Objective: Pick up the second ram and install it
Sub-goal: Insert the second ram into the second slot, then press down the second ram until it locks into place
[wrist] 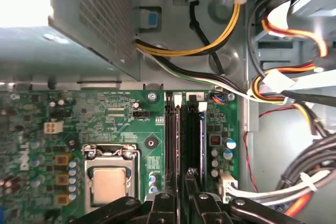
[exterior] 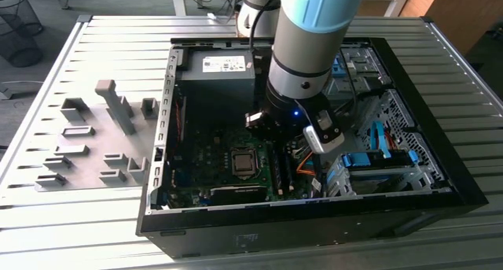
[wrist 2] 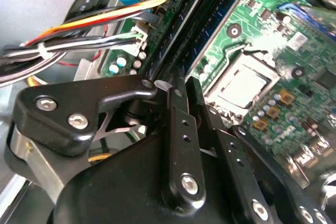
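An open computer case (exterior: 440,181) lies on a slatted metal counter (exterior: 47,211). The robot arm (exterior: 310,40) reaches down into it, with the tool (exterior: 291,141) low over the green motherboard (exterior: 212,158), beside the processor socket (exterior: 244,163).

In the first wrist view, the tool's dark fingers (wrist: 164,208) stand close together directly above the memory slots (wrist: 184,135), which run lengthwise next to the socket (wrist: 107,179). A thin dark board stands on edge in the slots between the fingers, likely the second ram (wrist: 179,140), at or in its slot. Whether the fingers are clamped on it or just clear of it cannot be told.

In the second wrist view, the fingers (wrist 2: 181,129) line up with the same slot rows (wrist 2: 205,30). Bundled cables (wrist 2: 79,30) lie nearby.

As a judgement: the memory board is light, stiff and thin, and fragile against bending or twisting. It is best held by its long flat faces near the top edge, away from the chips and contacts.
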Controlling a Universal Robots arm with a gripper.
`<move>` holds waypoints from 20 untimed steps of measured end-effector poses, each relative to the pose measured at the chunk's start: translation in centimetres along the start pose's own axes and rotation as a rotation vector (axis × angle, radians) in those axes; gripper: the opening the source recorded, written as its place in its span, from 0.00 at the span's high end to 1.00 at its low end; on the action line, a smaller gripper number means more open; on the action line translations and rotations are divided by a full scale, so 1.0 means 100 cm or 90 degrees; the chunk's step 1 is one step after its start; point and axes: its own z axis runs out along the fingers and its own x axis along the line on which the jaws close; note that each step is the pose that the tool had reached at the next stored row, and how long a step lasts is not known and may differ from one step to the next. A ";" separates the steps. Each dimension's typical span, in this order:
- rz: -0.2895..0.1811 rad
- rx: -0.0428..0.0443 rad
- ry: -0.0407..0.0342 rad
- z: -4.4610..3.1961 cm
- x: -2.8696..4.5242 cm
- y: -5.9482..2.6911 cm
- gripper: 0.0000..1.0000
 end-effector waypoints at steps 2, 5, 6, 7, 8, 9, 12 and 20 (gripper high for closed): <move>0.000 -0.0002 -0.0001 -0.0065 0.0001 0.0002 0.79; 0.000 -0.0002 -0.0001 -0.0083 0.0002 0.0003 0.80; 0.000 -0.0003 -0.0001 -0.0083 0.0002 0.0003 0.80; 0.000 -0.0003 -0.0001 -0.0084 0.0002 0.0003 0.87; 0.000 -0.0001 0.0000 -0.0085 0.0002 0.0002 0.89; 0.000 -0.0001 -0.0001 -0.0086 0.0002 0.0003 0.89; 0.000 -0.0002 0.0000 -0.0087 0.0002 0.0003 0.89; 0.000 -0.0001 0.0000 -0.0090 0.0002 0.0003 0.89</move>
